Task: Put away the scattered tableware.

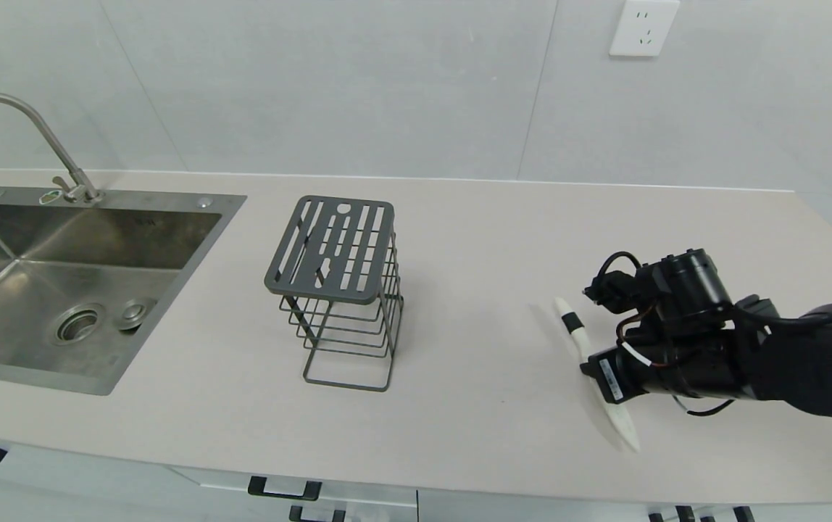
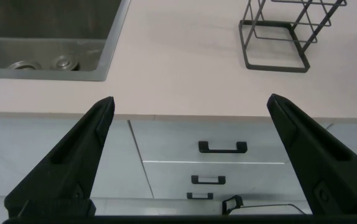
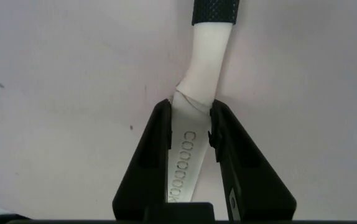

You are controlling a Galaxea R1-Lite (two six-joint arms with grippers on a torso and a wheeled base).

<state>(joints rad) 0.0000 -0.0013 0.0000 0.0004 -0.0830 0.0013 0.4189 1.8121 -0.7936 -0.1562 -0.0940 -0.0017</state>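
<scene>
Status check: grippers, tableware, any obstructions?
Right gripper shut on white knife, low over counter. Left gripper open, off the counter's front edge. Slotted rack upright toward the sink; nothing between it and knife.

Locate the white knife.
In the head view the knife is at the right of the counter, right of the wire rack, clamped in the jaws of the right gripper.
</scene>
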